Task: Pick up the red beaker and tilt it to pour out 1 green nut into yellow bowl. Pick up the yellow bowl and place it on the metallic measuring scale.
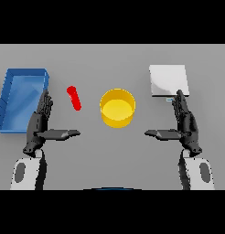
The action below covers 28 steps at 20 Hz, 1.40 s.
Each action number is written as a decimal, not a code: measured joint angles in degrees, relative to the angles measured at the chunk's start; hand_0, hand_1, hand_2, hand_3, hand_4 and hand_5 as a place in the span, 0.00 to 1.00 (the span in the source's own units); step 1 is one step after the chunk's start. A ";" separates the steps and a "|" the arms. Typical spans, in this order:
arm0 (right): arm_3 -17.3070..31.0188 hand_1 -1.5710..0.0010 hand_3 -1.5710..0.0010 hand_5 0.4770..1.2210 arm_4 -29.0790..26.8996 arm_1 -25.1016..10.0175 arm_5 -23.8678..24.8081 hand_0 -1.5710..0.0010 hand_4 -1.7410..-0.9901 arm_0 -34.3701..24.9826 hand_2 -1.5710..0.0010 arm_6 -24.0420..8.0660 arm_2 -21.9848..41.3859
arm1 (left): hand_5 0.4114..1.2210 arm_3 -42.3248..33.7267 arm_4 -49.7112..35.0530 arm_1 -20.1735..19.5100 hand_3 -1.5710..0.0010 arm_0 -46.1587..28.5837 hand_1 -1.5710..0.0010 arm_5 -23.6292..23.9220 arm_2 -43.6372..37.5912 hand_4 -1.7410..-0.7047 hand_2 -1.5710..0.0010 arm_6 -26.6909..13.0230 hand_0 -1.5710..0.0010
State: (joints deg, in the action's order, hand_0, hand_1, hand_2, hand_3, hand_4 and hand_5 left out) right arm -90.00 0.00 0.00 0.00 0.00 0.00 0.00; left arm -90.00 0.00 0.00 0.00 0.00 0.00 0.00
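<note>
A slim red beaker (74,97) stands tilted on the table, left of centre. A yellow bowl (117,108) sits in the middle, and I see nothing in it. The metallic measuring scale (168,80) is a flat pale square at the back right. My left hand (40,121) is open, fingers straight and thumb out to the right, just left of and nearer than the beaker, not touching it. My right hand (185,121) is open, thumb pointing left, right of the bowl and just in front of the scale. No green nut is visible.
A blue tray (8,101) lies at the far left, right beside my left hand.
</note>
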 measured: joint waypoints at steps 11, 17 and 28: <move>-2.38 1.00 1.00 0.14 10.38 -3.99 1.94 1.00 0.73 0.98 1.00 2.17 4.66 | 0.32 -10.79 6.66 -2.24 1.00 -8.74 1.00 -1.23 6.85 0.52 1.00 1.04 1.00; -3.87 1.00 1.00 0.18 7.70 -3.33 -0.09 1.00 0.62 1.56 1.00 1.96 4.87 | 0.30 -10.84 8.12 -2.16 1.00 -8.87 1.00 -1.25 8.08 0.54 1.00 -2.17 1.00; -3.54 1.00 1.00 0.19 6.87 -4.44 -1.43 1.00 0.60 1.29 1.00 3.64 4.14 | 0.29 8.36 9.67 -1.48 1.00 8.41 1.00 2.46 2.96 0.51 1.00 -1.99 1.00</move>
State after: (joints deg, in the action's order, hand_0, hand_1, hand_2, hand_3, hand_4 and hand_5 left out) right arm -93.54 6.87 -4.44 -1.43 1.29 3.64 4.14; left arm -81.64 9.67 -1.48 8.41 2.46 2.96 -1.99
